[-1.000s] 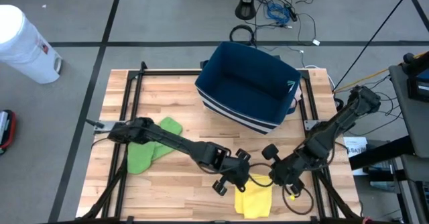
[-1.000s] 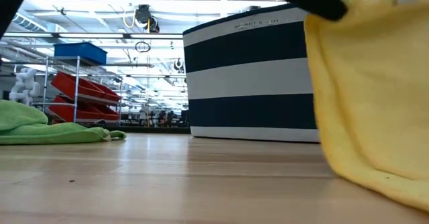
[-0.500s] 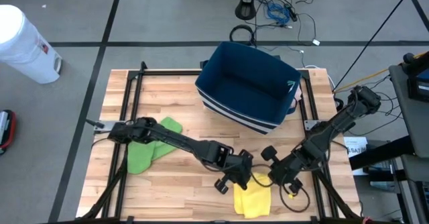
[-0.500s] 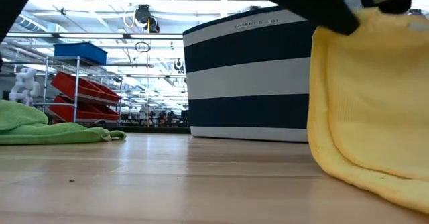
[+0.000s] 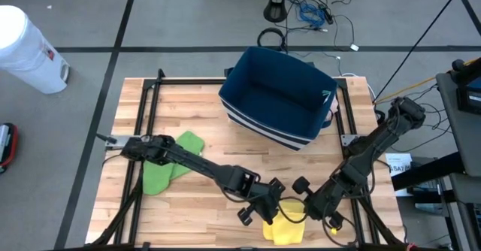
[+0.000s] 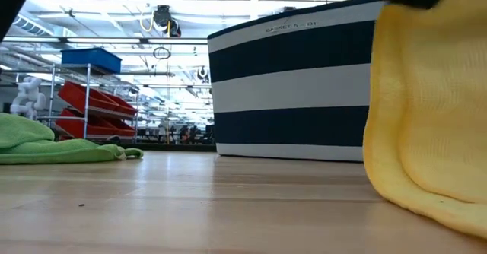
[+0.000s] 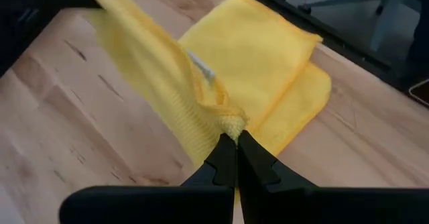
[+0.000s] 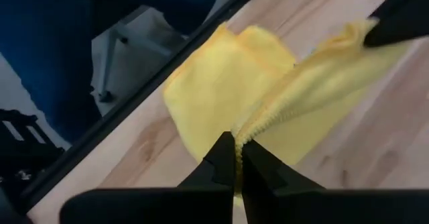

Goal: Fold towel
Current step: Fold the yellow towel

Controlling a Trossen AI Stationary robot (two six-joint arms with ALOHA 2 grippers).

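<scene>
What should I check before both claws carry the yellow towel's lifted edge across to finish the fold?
1. Left claw pinching the yellow towel: ok, fingers shut on its edge.
2. Right claw pinching the same edge: ok.
3. Edge raised off the table: ok, it hangs in the low view.
4. Lower layer flat: ok, it lies flat on the table.
5. Striped basket and green towel clear of the path: ok, both apart.

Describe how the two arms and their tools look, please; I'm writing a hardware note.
Both arms are dark, near black, built from slim tubular links with chunky rounded joints. The left tool and the right tool each end in two narrow black fingers tapering to blunt tips. No markings are legible on them, but loose black cables loop at both wrists.
</scene>
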